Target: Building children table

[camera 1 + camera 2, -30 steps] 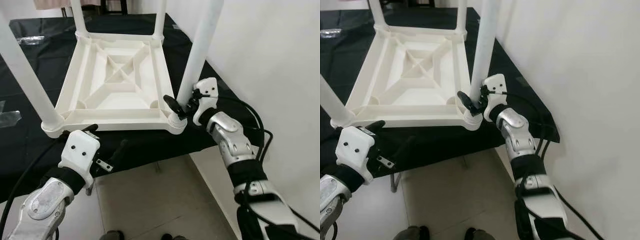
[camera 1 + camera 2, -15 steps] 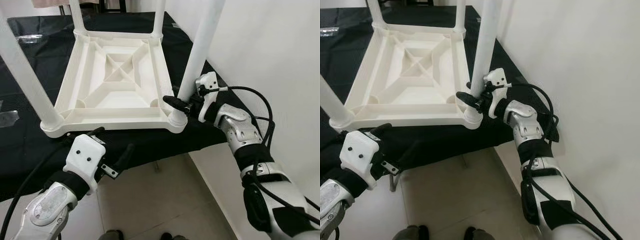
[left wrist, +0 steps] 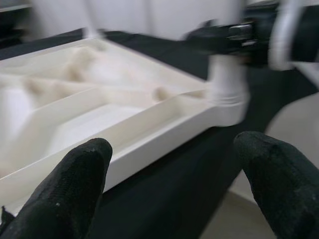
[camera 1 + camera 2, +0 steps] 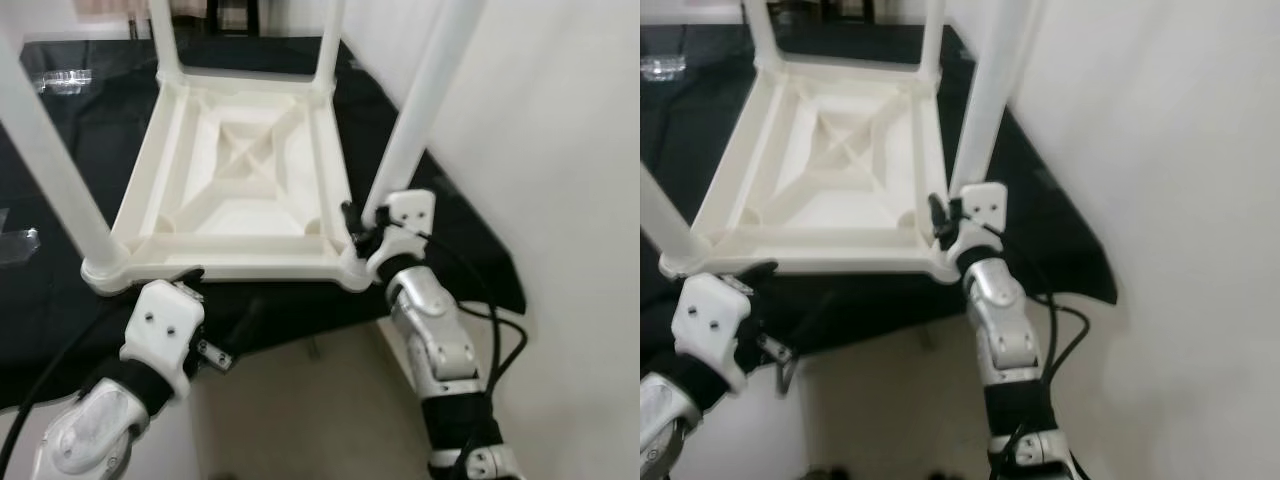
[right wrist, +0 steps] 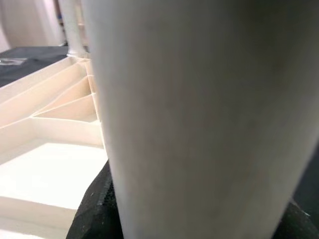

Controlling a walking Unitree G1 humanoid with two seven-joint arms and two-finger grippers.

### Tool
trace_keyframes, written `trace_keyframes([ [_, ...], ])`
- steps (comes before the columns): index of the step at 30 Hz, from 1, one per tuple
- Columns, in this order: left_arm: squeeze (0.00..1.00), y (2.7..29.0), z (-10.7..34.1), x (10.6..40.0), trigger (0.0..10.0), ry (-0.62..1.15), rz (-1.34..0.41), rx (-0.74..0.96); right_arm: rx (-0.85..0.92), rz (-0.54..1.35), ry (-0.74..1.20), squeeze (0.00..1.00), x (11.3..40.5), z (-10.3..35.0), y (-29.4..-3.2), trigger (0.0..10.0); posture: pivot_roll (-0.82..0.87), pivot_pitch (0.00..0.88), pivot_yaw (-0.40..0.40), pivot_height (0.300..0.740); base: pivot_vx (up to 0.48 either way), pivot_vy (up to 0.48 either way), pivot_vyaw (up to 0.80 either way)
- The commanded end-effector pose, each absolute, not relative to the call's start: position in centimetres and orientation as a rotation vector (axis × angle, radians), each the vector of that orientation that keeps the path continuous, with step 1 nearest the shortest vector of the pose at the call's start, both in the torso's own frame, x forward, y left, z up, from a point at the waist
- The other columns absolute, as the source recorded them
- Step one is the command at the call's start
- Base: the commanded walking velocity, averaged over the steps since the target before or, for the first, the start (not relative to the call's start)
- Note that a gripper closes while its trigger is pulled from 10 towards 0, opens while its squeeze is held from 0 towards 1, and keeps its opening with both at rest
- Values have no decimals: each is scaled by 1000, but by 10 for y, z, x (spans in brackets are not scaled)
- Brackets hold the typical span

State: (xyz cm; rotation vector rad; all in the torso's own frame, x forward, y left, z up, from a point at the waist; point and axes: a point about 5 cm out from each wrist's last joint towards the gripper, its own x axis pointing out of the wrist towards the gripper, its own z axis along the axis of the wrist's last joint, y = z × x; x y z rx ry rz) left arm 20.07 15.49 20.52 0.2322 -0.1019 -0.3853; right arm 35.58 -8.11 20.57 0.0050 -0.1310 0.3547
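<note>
A: status on your right gripper (image 4: 362, 222)?

B: fingers clamped round the near-right leg (image 4: 420, 118), low down, just above its socket. Right wrist view is mostly that white leg with black finger either side. Half a second ago your forearm reached in from the right; now it comes up from below, elbow tucked under the corner. Whole picture also shifted and blurred, so part of that is your head moving

A: and the children's table (image 4: 240, 180) itself?

B: upside down on the black-covered tabletop (image 4: 60, 310), near edge close to you, all four legs standing in the corners. Same spot on the cloth as before, as far as I can tell

A: left gripper (image 3: 179, 184)?

B: fingers wide apart, nothing between them, hovering just off the near rim of the frame by the near-left corner. Barely moved

A: meaning?

B: I'd say you're seating or twisting the last leg. Legs all in, so assembly looks nearly done; flipping it upright is left. Watch the frame sliding toward the tabletop edge
</note>
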Motion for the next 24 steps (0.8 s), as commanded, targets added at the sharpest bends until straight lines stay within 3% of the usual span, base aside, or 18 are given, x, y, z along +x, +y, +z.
trace_keyframes([
  [1, 0, 151, 203, 199, 10000, -88, -403, 218, -14, 436, 25, 0, 356, 170, -69, 0, 170, 260, -143, 740, 0, 0, 0],
  [2, 0, 151, 203, 199, 10000, -88, -403, 218, -14, 436, 25, 0, 356, 170, -69, 0, 170, 260, -143, 740, 0, 0, 0],
  [3, 0, 151, 203, 199, 10000, -88, -401, 220, -20, 457, 10, 0, 362, 175, -64, 5647, 175, 256, -144, 740, 0, 0, 0],
  [4, 0, 151, 203, 199, 10000, -88, -401, 220, -20, 457, 10, 0, 362, 175, -64, 5647, 175, 256, -144, 740, 0, 0, 0],
  [5, 0, 151, 203, 199, 10000, -89, -397, 222, -15, 499, -11, 0, 366, 182, -57, 10000, 179, 254, -143, 740, 0, 0, 0],
  [6, 0, 152, 203, 199, 10000, -89, -395, 224, 0, 552, -43, 1000, 370, 193, -52, 10000, 182, 254, -142, 740, 0, 0, 0],
  [12, 0, 149, 203, 198, 10000, -89, -401, 222, 51, 714, -158, 1000, 368, 237, -41, 10000, 190, 248, -150, 740, 0, 0, 0],
  [13, 0, 149, 204, 198, 10000, -91, -401, 222, 41, 841, -192, 71, 366, 247, -39, 10000, 190, 246, -151, 740, 0, 0, 0],
  [14, 0, 149, 204, 198, 10000, -91, -401, 222, 41, 841, -192, 71, 366, 247, -39, 10000, 190, 246, -151, 740, 0, 0, 0],
  [15, 0, 149, 204, 198, 10000, -92, -401, 221, 31, 938, -219, 71, 365, 254, -38, 10000, 190, 246, -151, 740, 0, 0, 0],
  [16, 0, 149, 204, 198, 10000, -94, -399, 221, -34, 1078, -248, 0, 362, 260, -38, 10000, 190, 248, -154, 740, 0, 0, 0],
  [18, 0, 149, 205, 198, 10000, -96, -398, 222, -152, 1227, -262, 0, 360, 263, -40, 10000, 190, 249, -155, 740, 0, 0, 0],
  [24, 0, 148, 205, 199, 10000, -100, -396, 223, -275, 1391, -200, 0, 361, 259, -42, 10000, 193, 251, -160, 740, 0, 0, 0],
])
